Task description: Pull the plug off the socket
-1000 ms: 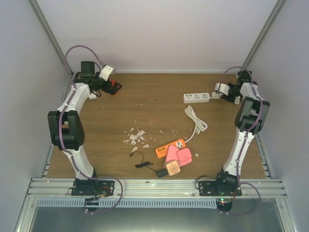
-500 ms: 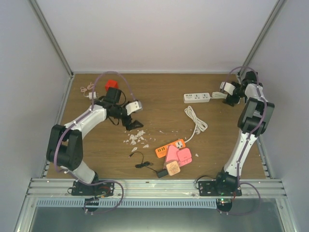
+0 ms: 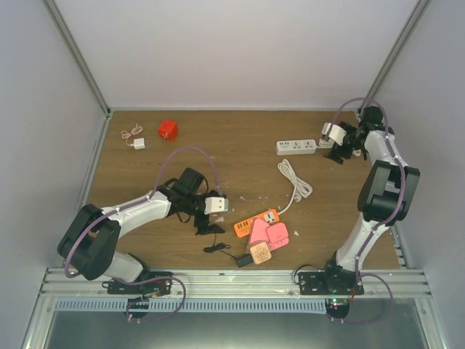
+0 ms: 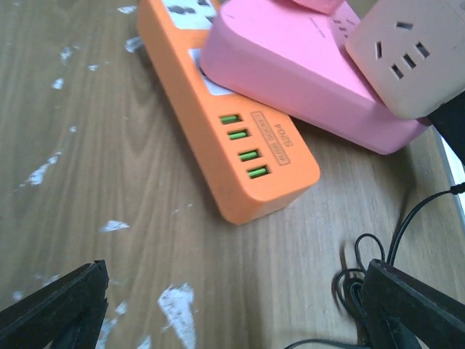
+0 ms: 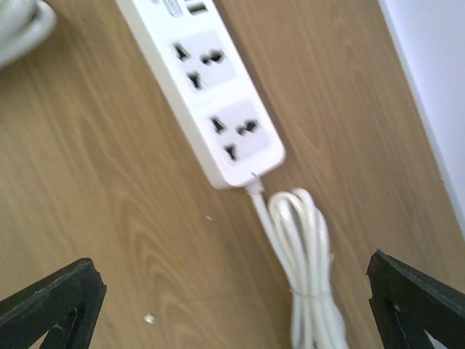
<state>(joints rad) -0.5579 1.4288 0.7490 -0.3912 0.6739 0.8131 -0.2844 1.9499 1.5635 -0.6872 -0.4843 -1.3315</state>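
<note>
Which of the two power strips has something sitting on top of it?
The orange power strip, beside the left hand: pink adapters cover part of it. The white power strip at the back shows bare sockets.

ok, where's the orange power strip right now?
Top view: orange power strip lies front-centre on the table, just right of the left end effector, with a pink adapter lying partly over it. Left wrist view shows it straight ahead.

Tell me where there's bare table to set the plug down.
Bare wood lies between the red cube and the white power strip, and right of the coiled white cord toward the right arm. Crowded: the orange strip, pink plugs and black cable, with the left gripper beside them.
</note>
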